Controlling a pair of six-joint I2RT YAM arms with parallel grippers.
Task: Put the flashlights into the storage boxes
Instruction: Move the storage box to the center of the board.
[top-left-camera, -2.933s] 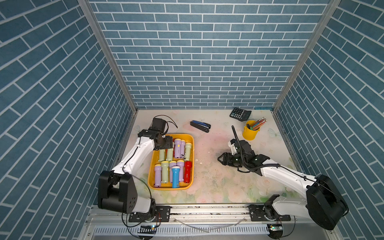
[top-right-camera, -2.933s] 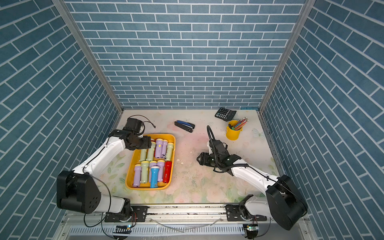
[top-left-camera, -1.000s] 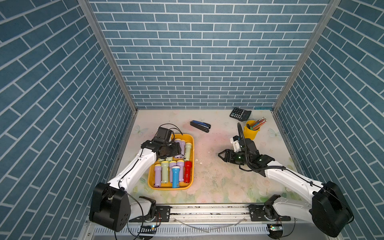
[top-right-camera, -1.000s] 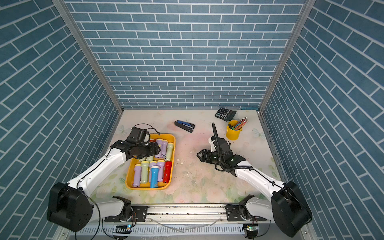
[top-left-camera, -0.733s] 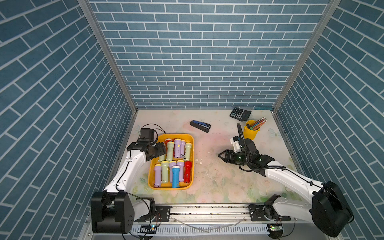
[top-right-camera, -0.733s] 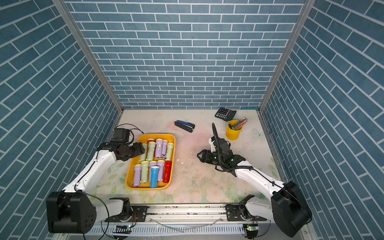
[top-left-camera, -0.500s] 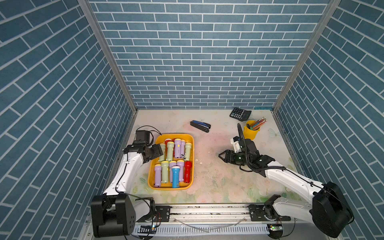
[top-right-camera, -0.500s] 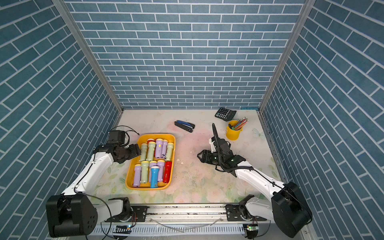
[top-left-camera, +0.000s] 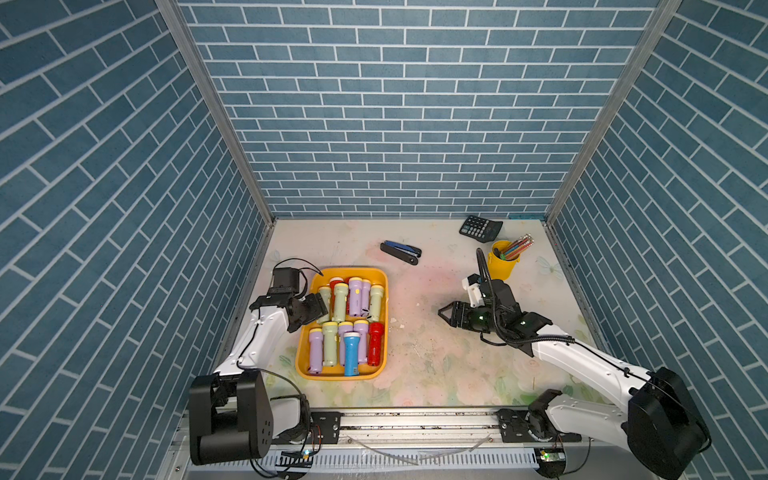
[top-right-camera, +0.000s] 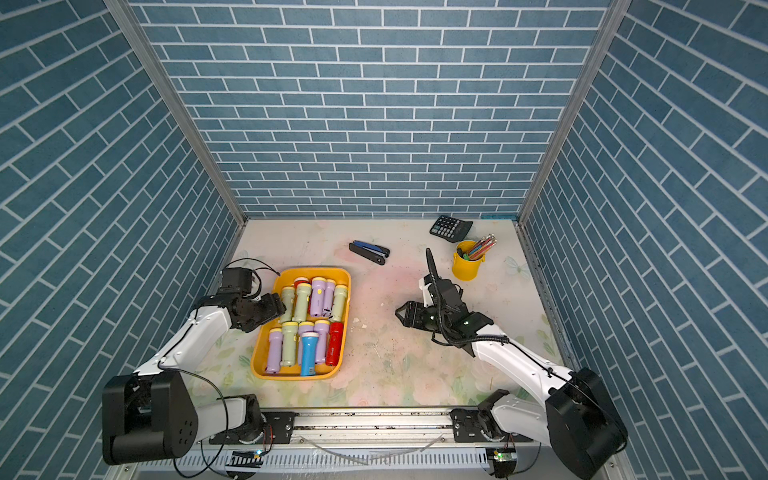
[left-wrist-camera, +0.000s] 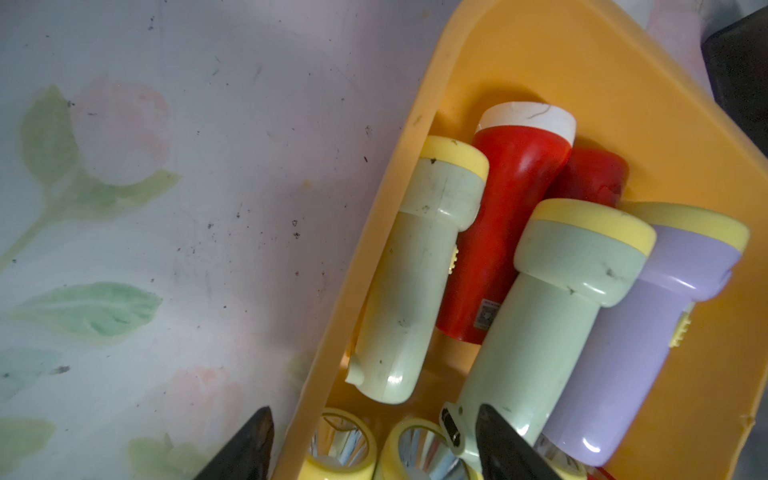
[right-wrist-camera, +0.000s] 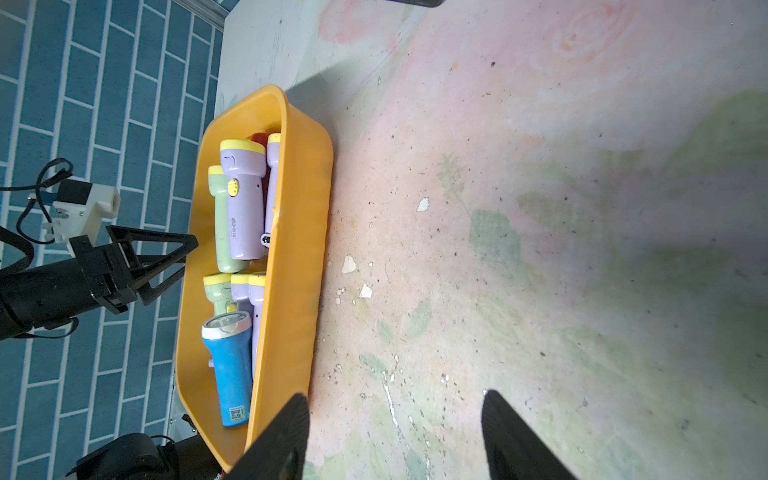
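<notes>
The yellow-orange storage box (top-left-camera: 357, 271) (top-right-camera: 316, 270) lies left of the table's middle and holds several flashlights in two rows: lilac (top-left-camera: 355, 296), pale green (top-left-camera: 329, 343), red (top-left-camera: 375, 343) and one blue (top-left-camera: 351, 353). My left gripper (top-left-camera: 311, 309) (left-wrist-camera: 374, 419) is open and empty at the box's left rim (left-wrist-camera: 411, 137). One finger is outside the box and one is over a pale green flashlight (left-wrist-camera: 540, 332). My right gripper (top-left-camera: 446, 314) (right-wrist-camera: 395, 401) is open and empty above bare table, right of the box (right-wrist-camera: 295, 232).
A yellow pencil cup (top-left-camera: 503, 266) and a black calculator (top-left-camera: 480, 227) stand at the back right. A blue-black hand tool (top-left-camera: 401, 251) lies behind the box. The left wall is close to my left arm. Small white flecks (right-wrist-camera: 348, 264) dot the floral table cover.
My left gripper has pulled back to the left from over the box's far row and now stands at its left rim, empty. The right arm has moved only slightly.
</notes>
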